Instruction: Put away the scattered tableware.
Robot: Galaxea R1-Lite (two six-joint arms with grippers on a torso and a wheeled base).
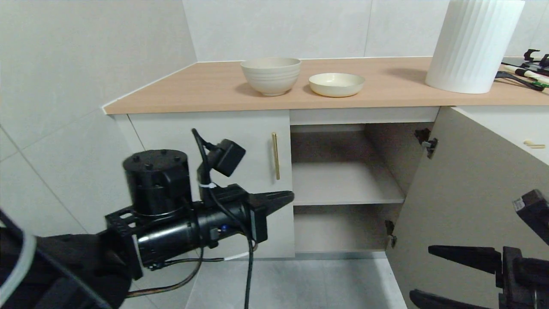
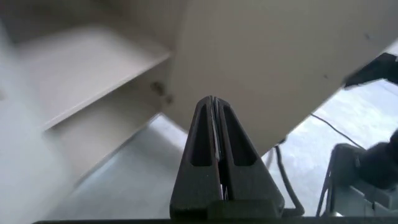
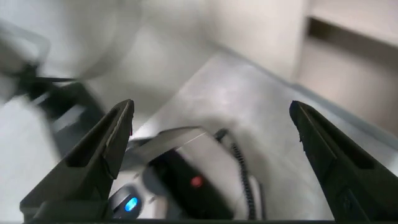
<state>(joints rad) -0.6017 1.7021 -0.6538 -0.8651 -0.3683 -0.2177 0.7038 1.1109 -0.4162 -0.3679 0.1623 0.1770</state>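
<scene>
The left gripper (image 1: 286,197) has its two black fingers pressed flat together with nothing between them. It hangs in front of the closed white cabinet door (image 1: 214,141), its tip just below the slim brass bar handle (image 1: 276,155) and at the edge of the open compartment. In the left wrist view the same closed tip (image 2: 213,104) points toward the inner face of the swung-open door. The right gripper (image 1: 422,271) sits low, in front of the swung-out white cabinet door (image 1: 463,193), with its black fingers spread wide and empty; its own camera shows the gap (image 3: 211,118) over grey floor. Between the arms, the open cabinet has a pale inner shelf (image 1: 343,182). On the light wooden countertop (image 1: 206,88) above stand a deep beige ribbed bowl (image 1: 271,75) and, just beside it on the right, a shallow cream dish (image 1: 336,84), apart from each other. Farther right stand a tall white fluted container (image 1: 472,43) and some dark-handled utensils (image 1: 523,75).
</scene>
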